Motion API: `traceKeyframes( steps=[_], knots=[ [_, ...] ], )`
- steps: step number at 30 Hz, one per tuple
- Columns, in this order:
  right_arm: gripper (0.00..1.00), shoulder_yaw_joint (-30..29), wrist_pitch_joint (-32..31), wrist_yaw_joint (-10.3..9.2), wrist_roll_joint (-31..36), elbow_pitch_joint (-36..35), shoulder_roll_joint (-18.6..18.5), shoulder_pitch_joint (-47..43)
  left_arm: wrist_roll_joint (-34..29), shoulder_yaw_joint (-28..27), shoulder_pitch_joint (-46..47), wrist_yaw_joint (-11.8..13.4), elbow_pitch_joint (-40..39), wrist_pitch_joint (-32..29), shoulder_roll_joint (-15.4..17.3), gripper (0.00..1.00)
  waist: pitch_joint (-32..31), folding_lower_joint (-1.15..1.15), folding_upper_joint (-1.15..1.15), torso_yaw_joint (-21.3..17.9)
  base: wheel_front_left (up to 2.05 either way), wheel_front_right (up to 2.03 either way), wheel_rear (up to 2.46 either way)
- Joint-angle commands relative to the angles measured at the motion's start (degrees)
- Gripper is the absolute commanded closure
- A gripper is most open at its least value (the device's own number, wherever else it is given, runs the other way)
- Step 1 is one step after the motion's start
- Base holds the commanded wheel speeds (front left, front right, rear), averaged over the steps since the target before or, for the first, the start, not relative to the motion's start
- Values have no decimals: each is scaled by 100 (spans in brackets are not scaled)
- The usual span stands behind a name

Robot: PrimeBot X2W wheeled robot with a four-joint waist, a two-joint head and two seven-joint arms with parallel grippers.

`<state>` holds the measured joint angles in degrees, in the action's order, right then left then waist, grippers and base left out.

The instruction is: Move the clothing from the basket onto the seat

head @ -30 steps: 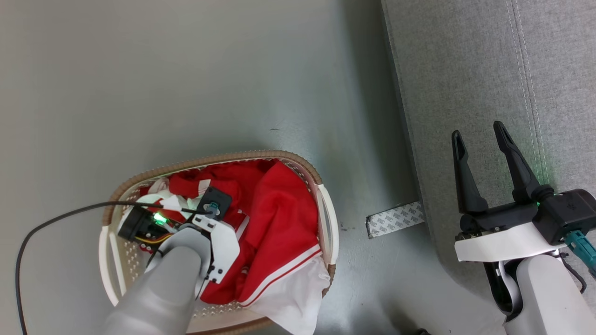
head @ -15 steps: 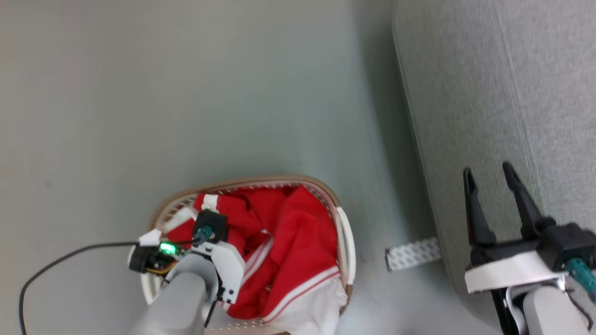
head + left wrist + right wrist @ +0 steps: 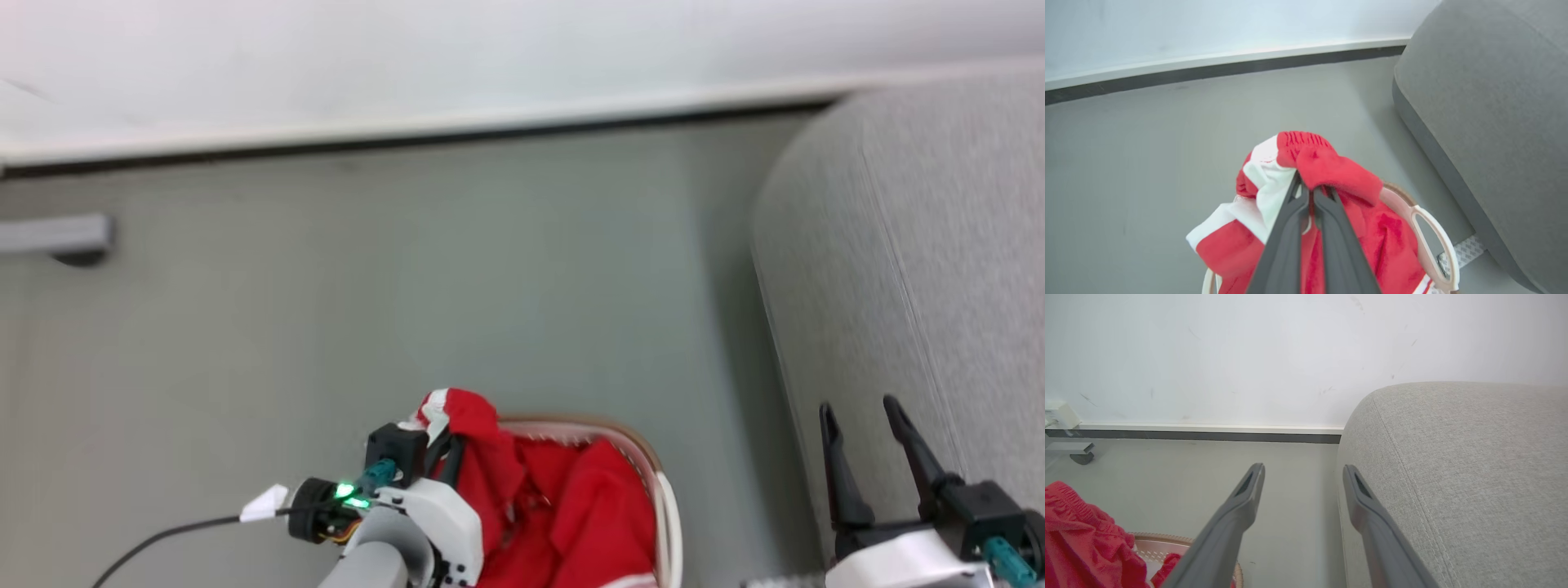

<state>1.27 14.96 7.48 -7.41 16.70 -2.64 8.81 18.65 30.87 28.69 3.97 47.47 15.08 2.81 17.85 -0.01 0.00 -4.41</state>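
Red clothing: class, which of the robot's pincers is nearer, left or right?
Left. The left pincer is shut on the clothing, holding a fold above the basket; the right pincer stands open by the seat, clear of the clothing.

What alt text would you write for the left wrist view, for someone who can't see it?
The left gripper is shut on a bunched fold of the red-and-white clothing, held up over the basket. Behind lie grey floor, a pale wall with a dark baseboard, and the light grey seat at the right.
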Motion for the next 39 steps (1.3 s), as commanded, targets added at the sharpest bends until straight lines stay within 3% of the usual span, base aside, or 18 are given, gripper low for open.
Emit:
traceKeyframes(
  steps=[1,7,18,23,39],
  knots=[
    [0,-38,15,2,9,23,-25,-137,63,18,-111,45,-146,10,18,100,-529,1,0,401,0,0,0],
    [0,-123,15,2,90,72,-25,-486,247,-36,-425,183,-886,8,35,100,-1094,1,0,596,0,0,0],
    [0,-173,15,2,143,33,-96,-795,368,-243,-803,388,-2385,-215,455,100,-1755,1,0,497,0,0,0],
    [0,-143,15,2,90,-27,-201,-772,405,-393,-937,566,-3082,-492,705,100,-1877,1,0,368,0,0,0],
    [0,-12,15,2,-187,-392,-278,-897,474,-557,-1214,863,-4241,-1000,1154,100,-1995,1,0,171,0,0,0]
  ],
)
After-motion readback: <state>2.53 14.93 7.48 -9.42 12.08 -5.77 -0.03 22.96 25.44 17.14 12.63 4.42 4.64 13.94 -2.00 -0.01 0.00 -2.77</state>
